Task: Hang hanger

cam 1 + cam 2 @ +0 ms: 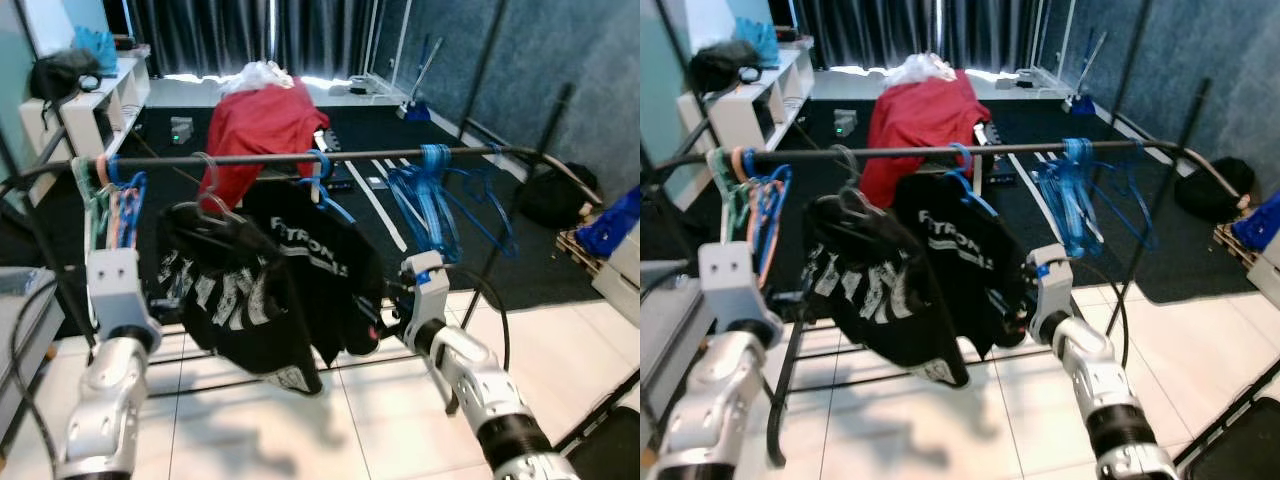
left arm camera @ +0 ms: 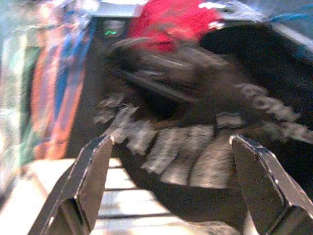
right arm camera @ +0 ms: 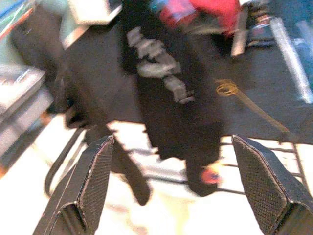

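White letters on the black shirts are partly readable. Both shirts hang by a hanger on the rail. The left gripper and right gripper are wide apart, holding nothing.

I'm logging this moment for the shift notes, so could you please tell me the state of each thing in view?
Rail: level, loaded with clothes and hangers.
Black shirt with white print: hanging on a dark hanger.
Second black shirt: hanging on a blue hanger.
Red shirt: draped over something behind the rail.
Blue hangers: bunched, bare.
Left hand: open, holding nothing.
Right hand: open, holding nothing.
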### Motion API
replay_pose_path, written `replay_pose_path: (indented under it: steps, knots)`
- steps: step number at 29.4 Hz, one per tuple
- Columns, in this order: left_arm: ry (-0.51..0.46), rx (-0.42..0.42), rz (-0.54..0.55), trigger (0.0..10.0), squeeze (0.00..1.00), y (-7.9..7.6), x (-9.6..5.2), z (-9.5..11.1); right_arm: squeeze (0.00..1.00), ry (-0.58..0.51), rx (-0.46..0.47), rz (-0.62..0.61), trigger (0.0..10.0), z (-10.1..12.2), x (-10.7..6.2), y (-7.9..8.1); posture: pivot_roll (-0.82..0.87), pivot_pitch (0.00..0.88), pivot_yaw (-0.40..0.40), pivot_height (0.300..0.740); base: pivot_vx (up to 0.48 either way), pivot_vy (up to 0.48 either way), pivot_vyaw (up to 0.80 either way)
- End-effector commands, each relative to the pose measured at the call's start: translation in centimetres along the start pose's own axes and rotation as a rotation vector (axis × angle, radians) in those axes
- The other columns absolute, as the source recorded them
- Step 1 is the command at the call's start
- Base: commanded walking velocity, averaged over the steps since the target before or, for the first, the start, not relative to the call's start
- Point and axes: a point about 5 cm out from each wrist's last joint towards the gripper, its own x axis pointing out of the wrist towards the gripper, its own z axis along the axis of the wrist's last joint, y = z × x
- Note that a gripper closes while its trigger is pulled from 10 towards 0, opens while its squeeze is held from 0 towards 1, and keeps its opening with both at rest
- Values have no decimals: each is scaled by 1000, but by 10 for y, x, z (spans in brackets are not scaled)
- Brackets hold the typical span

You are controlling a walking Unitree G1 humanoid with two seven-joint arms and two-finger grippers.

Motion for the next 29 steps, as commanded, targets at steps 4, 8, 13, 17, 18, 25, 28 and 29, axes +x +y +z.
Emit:
replay_pose_path:
  steps: [4,8,13,17,18,25,28,29]
  knots:
    - [43,3,-49,10000,0,-7,10,-5,0,-1,44,10,10000,3,0,3,-37,0,-76,740,0,0,0]
    - [40,-14,-67,10000,0,-8,12,-6,0,6,55,5,10000,3,-2,3,-36,0,-76,740,0,0,0]
    - [27,-24,-51,10000,0,-7,13,-5,0,5,58,9,10000,3,-2,4,-35,0,-74,740,0,0,0]
    - [22,-10,-50,10000,0,-7,14,-5,0,-16,69,46,10000,4,-2,7,-22,0,-74,740,315,0,0]
    - [22,-10,-50,10000,0,-7,14,-5,0,-16,69,46,10000,4,-2,7,-22,0,-74,740,337,0,0]
    - [21,-14,-54,10000,0,-8,14,-7,0,-21,76,62,10000,5,-4,10,-20,0,-77,740,349,0,332]
    - [19,-16,-57,10000,0,-8,14,-7,0,-20,79,60,10000,5,-5,9,-27,0,-77,740,352,0,0]
    - [17,-17,-58,10000,0,-8,14,-7,0,-20,77,60,10000,5,-5,9,-28,0,-75,740,349,0,0]
